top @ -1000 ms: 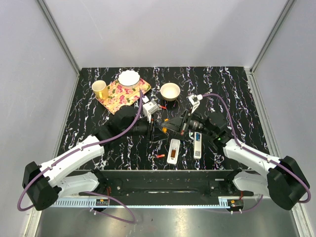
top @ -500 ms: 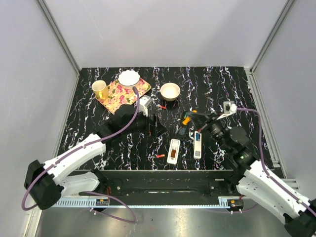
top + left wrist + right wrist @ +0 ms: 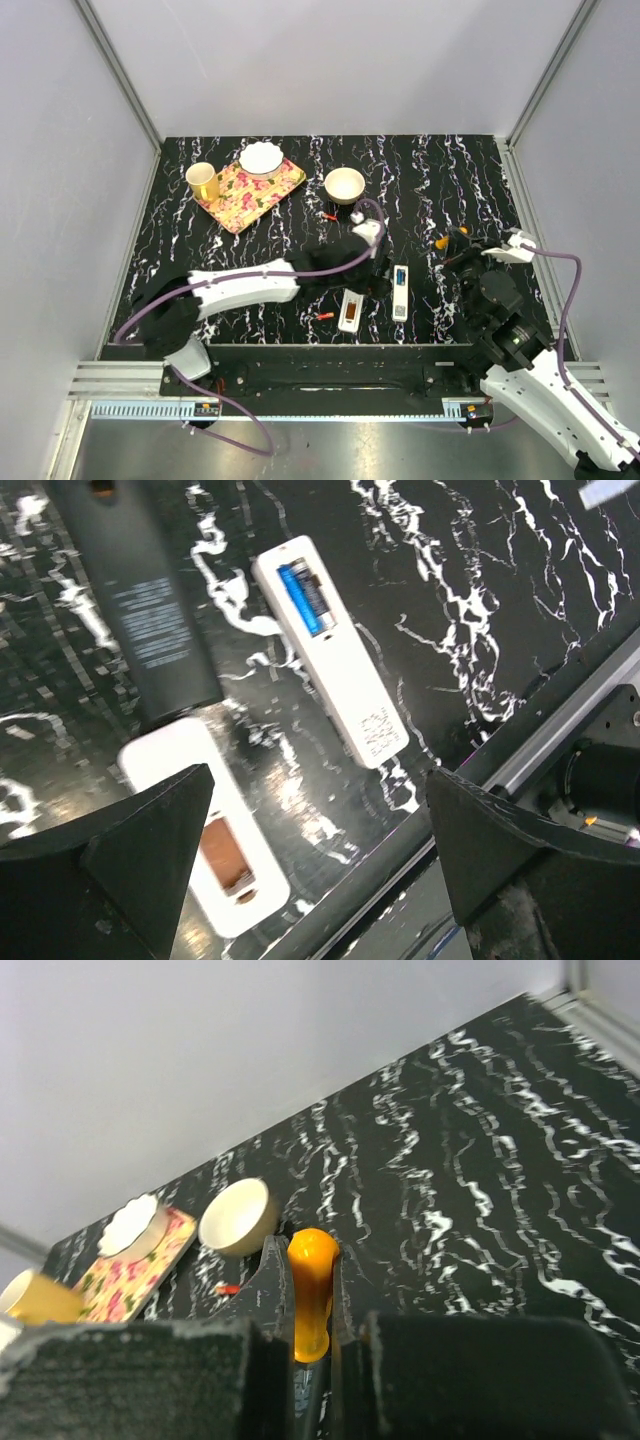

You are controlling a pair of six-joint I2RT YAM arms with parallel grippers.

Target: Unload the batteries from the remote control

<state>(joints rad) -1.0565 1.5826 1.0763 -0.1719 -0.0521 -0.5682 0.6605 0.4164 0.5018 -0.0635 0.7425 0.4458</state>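
My right gripper (image 3: 305, 1250) is raised at the right of the table and shut on an orange screwdriver (image 3: 312, 1290); from above it sits at the right gripper (image 3: 452, 242). My left gripper (image 3: 318, 778) hangs open over the remotes, holding nothing. Below it lie a black remote (image 3: 140, 590), a white remote (image 3: 345, 685) with a blue battery (image 3: 305, 598) in its open bay, and a second white remote (image 3: 170, 755) with a brownish-orange bay. Two red batteries (image 3: 329, 216) (image 3: 325, 316) lie loose on the table.
A floral tray (image 3: 240, 195) at the back left carries a white dish (image 3: 262, 158), with a yellow cup (image 3: 203, 181) beside it. A cream bowl (image 3: 345, 185) stands behind the remotes. The metal front rail (image 3: 320, 352) runs just below them.
The left gripper has opened and shifted right and nearer, over the remotes. The right arm has drawn back to the right with the orange screwdriver.
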